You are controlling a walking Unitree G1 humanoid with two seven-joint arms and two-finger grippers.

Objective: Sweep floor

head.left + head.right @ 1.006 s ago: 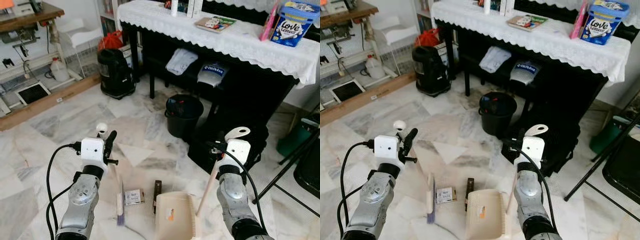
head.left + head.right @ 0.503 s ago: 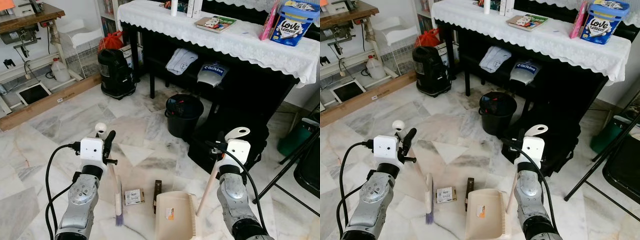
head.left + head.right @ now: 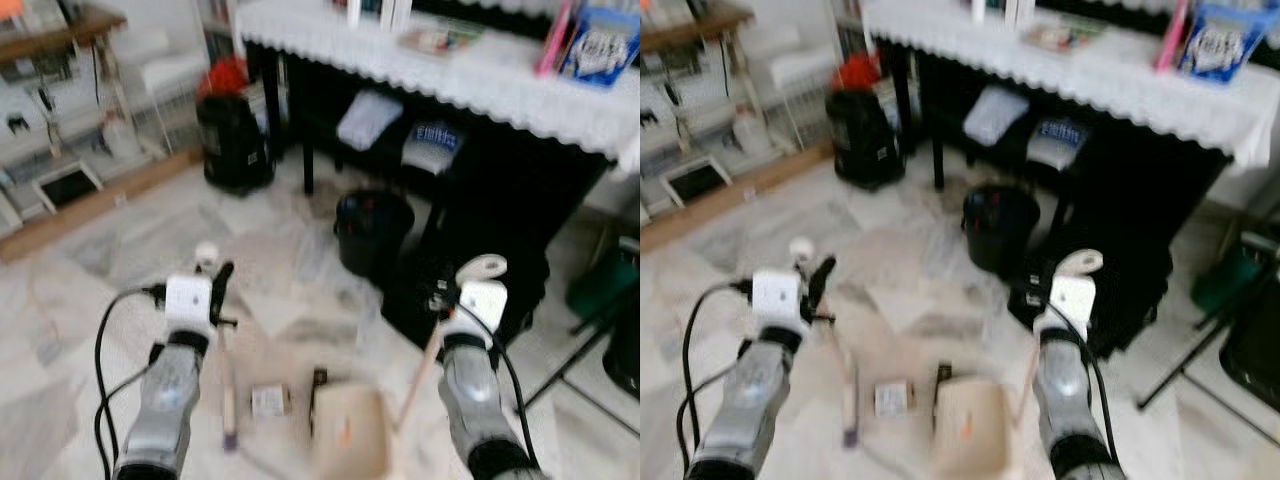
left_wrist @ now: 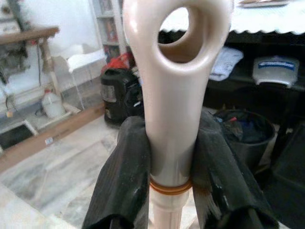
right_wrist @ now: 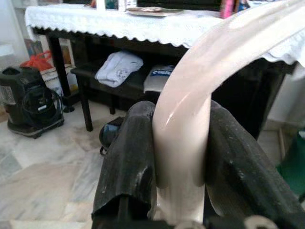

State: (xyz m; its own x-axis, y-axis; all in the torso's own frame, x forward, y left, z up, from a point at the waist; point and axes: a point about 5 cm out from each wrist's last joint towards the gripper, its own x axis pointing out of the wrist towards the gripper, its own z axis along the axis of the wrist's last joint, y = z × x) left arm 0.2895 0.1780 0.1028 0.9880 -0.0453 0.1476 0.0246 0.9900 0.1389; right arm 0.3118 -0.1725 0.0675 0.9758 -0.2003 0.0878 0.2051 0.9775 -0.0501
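My left gripper (image 3: pixel 213 292) is shut on the cream broom handle (image 4: pixel 172 119), its black fingers (image 4: pixel 125 176) clamped on both sides just below the handle's hanging loop. The broom (image 3: pixel 229 395) hangs down to the marble floor, brush end near my feet. My right gripper (image 3: pixel 468 296) is shut on the cream dustpan handle (image 5: pixel 183 138). The beige dustpan (image 3: pixel 350 432) rests on the floor between my arms. A small white box (image 3: pixel 268 400) and a dark strip (image 3: pixel 317 386) lie on the floor between broom and dustpan. The head views are blurred.
A black bin (image 3: pixel 370 230) stands ahead, in front of a dark table with a white lace cloth (image 3: pixel 480 75). A black vacuum (image 3: pixel 235 140) sits at the back left. Black folding-chair legs (image 3: pixel 580 350) stand at the right. Open marble floor lies to the left.
The head views have gone blurred and shifted slightly, so the camera is moving. Both grippers keep the same hold on broom and dustpan.
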